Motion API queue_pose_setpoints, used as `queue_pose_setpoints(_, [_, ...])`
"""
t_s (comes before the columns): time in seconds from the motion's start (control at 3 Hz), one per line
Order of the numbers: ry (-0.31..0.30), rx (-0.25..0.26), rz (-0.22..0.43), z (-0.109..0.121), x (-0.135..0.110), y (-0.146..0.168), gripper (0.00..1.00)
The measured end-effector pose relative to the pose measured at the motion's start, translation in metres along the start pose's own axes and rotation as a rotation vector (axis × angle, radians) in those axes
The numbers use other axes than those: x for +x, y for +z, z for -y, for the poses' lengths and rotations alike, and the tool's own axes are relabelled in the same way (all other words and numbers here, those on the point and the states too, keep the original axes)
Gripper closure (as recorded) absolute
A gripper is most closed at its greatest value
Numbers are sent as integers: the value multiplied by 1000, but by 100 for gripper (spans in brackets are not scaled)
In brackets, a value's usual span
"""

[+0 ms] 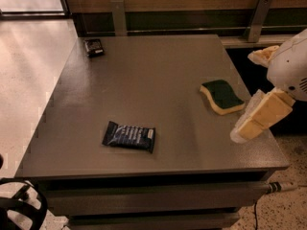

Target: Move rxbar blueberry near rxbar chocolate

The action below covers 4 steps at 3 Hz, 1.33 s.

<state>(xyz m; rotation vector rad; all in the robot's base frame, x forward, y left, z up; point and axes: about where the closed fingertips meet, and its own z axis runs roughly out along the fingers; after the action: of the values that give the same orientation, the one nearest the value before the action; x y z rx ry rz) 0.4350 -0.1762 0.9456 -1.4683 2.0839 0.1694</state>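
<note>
Hovering at the right edge of the frame, the gripper (pixel 258 120) sits over the table's (pixel 158 75) right rim, just right of the green-and-yellow sponge (pixel 222 96). Camera view shows that it is wide open. The rxbar blueberry (pixel 129 136) lies flat at lower left-centre, untouched. The rxbar chocolate (pixel 94 47) is upper left, well apart. Step judged: approach. Next move calls for reaching left across to the blue bar.

Non-task items: table, sponge, wall brackets.
Green-and-yellow sponge (pixel 222 96) lies flat, green side up, near the right edge of the grey table (pixel 158 80); two metal brackets (pixel 119 17) stand against the wood-panelled wall behind.
</note>
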Motion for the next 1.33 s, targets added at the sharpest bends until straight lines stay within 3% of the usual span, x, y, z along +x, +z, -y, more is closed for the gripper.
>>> queue_pose_setpoints(0.67, [73, -60, 321, -26, -43, 59, 0])
queue_pose_setpoints(1.0, [84, -88, 419, -39, -64, 75, 0])
queue_pose_setpoints(1.33, [83, -87, 418, -39, -64, 75, 0])
